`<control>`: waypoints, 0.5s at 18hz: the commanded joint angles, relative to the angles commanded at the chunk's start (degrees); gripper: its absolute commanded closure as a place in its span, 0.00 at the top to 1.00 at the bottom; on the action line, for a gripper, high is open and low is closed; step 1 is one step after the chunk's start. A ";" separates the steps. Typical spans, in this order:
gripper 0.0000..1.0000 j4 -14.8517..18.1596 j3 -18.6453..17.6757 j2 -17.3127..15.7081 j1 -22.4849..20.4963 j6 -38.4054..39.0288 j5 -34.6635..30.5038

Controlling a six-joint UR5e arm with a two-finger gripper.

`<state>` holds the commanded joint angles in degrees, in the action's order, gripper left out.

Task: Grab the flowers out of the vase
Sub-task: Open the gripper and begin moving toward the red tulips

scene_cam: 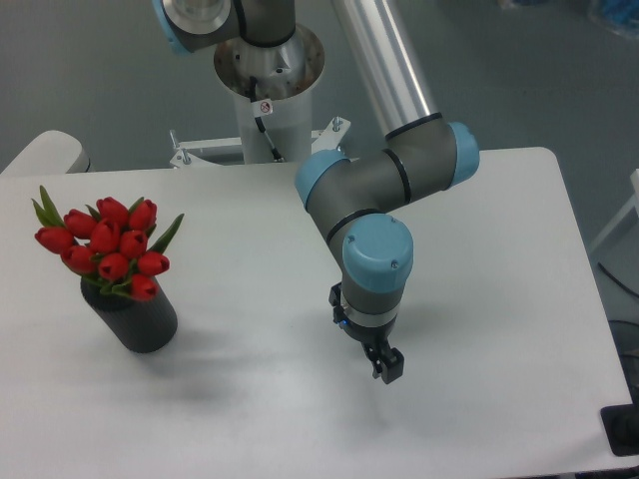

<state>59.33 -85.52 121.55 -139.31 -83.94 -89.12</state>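
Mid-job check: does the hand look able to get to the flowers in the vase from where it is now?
Probably yes. The hand hangs over bare table to the right of the flowers, which stand upright in the vase; nothing lies between them.

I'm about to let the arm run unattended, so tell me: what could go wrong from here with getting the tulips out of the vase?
1. The flowers sit deep in the vase, buds bunched tight; a grasp from above could crush buds.
2. The vase stands free on the table, so pulling the bunch might lift or tip it.
3. The gripper is far to the side and low over the table; sweeping across could knock the vase.
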 joint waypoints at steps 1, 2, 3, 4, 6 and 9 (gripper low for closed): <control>1.00 0.00 0.00 0.00 0.00 -0.09 0.00; 1.00 0.00 0.00 0.00 0.00 0.00 0.00; 1.00 0.26 -0.09 -0.09 0.00 0.00 0.00; 1.00 0.35 -0.61 -0.35 0.00 0.26 0.09; 1.00 0.35 -0.70 -0.53 0.26 0.62 0.61; 1.00 0.53 -1.31 -0.79 -0.17 0.88 4.64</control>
<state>59.85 -86.83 120.76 -139.48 -83.06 -84.49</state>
